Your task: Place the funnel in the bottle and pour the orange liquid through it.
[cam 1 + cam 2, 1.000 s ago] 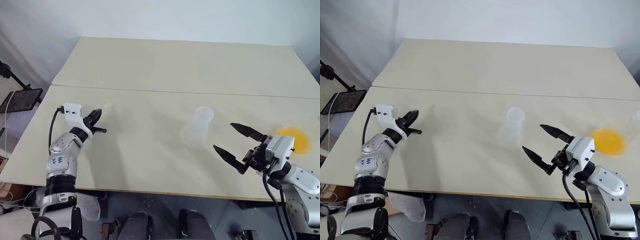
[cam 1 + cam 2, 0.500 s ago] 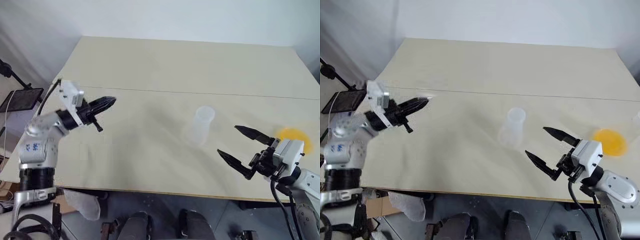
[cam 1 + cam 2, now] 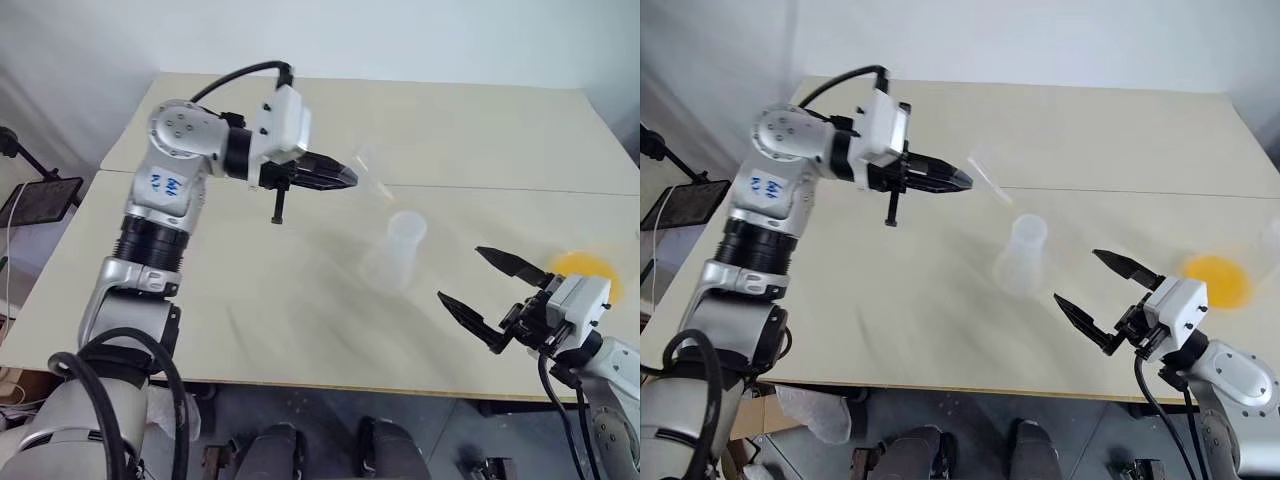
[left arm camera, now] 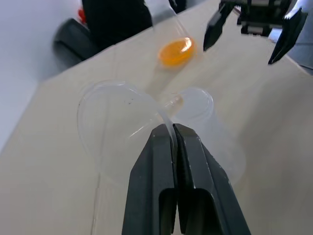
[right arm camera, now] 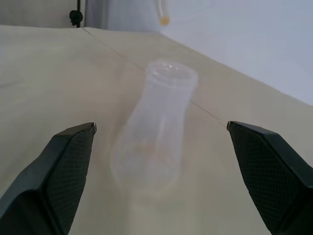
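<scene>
While left pincer point(image 4: 172, 131) clamps one funnel point(image 4: 115, 125), right pincer point(image 3: 488, 288) gapes; one bottle point(image 3: 396, 250), seemingly empty.

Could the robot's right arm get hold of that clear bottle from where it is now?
Probably yes. The right gripper stands wide open, facing the bottle upright on the table, with bare tabletop between them. The left gripper holds the funnel higher up, clear of that path.

The funnel point(image 3: 988, 177) is a faint blur, and the picture's edge cuts off the orange liquid's point(image 3: 1217, 281) flask.
</scene>
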Available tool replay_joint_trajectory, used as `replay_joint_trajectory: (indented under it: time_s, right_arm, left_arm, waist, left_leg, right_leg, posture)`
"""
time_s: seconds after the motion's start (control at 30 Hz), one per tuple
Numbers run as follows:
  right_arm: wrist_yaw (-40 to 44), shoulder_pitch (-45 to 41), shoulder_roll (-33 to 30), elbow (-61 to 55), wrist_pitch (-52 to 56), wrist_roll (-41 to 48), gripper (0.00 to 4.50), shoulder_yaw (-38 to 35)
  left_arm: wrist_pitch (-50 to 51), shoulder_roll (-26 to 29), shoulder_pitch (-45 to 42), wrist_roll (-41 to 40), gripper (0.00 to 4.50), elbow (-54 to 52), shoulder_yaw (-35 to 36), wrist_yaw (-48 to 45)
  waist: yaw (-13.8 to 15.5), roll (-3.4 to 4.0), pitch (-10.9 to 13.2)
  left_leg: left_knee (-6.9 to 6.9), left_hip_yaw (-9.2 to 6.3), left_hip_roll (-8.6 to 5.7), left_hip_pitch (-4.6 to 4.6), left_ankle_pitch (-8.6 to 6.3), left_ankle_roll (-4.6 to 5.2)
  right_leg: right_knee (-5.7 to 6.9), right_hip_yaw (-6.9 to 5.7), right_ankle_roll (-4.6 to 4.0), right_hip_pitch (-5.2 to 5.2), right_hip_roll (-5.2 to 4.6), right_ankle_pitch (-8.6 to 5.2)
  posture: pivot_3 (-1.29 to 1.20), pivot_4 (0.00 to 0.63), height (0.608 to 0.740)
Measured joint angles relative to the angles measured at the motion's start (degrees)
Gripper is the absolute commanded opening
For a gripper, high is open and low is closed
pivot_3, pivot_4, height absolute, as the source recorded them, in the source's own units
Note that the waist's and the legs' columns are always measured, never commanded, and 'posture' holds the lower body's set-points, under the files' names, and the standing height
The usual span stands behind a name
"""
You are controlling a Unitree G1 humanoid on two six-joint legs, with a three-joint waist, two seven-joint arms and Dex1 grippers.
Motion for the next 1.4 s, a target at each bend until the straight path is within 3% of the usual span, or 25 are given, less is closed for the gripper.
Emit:
replay_joint_trajectory:
  time_s: [0.7, 0.8, 1.23, 1.4]
  right_arm:
    - [-4.7, 2.8, 3.3, -3.9, -1.1, -2.9, 4.50, 0.3]
    - [-5.5, 3.2, 3.5, -4.5, -1.2, -3.3, 4.50, 0.3]
    - [-7.1, 4.3, 4.8, -4.6, -1.4, -4.5, 4.50, 0.3]
    - [-7.8, 6.6, 5.4, -5.6, -2.4, -4.8, 4.50, 0.1]
  left_arm:
    - [-13.6, -9.5, -7.4, 8.4, 0.02, 12.3, -2.9, -3.7]
    - [-13.6, -9.8, -7.4, 8.8, 0.61, 13.3, -3.1, -4.4]
    - [-13.8, -11.7, -8.8, 9.6, 4.48, 15.6, -2.7, -5.4]
    - [-13.7, -12.5, -8.7, 8.1, 4.48, 15.6, -1.6, -6.2]
  waist:
    - [0.3, -0.02, 0.0]
    - [0.2, -0.02, 0.0]
    - [0.2, -0.02, 0.0]
    - [0.2, -0.02, 0.0]
  left_leg:
    - [0.06, -0.03, -0.06, -0.03, 0.04, 0.07]
    - [0.06, -0.03, -0.05, -0.03, 0.04, 0.07]
    - [0.06, -0.03, -0.06, -0.04, 0.04, 0.09]
    - [0.06, -0.03, -0.06, -0.04, 0.04, 0.10]
  right_leg:
    - [-0.01, 0.03, 0.04, 0.03, -0.07, 0.02]
    - [0.00, 0.02, 0.04, 0.02, -0.06, 0.02]
    - [0.00, 0.03, 0.04, 0.02, -0.07, 0.02]
    - [0.00, 0.04, 0.04, 0.03, -0.08, 0.02]
  posture:
    - [0.00, 0.150, 0.740]
    - [0.00, 0.150, 0.740]
    - [0.00, 0.150, 0.740]
    - [0.00, 0.150, 0.740]
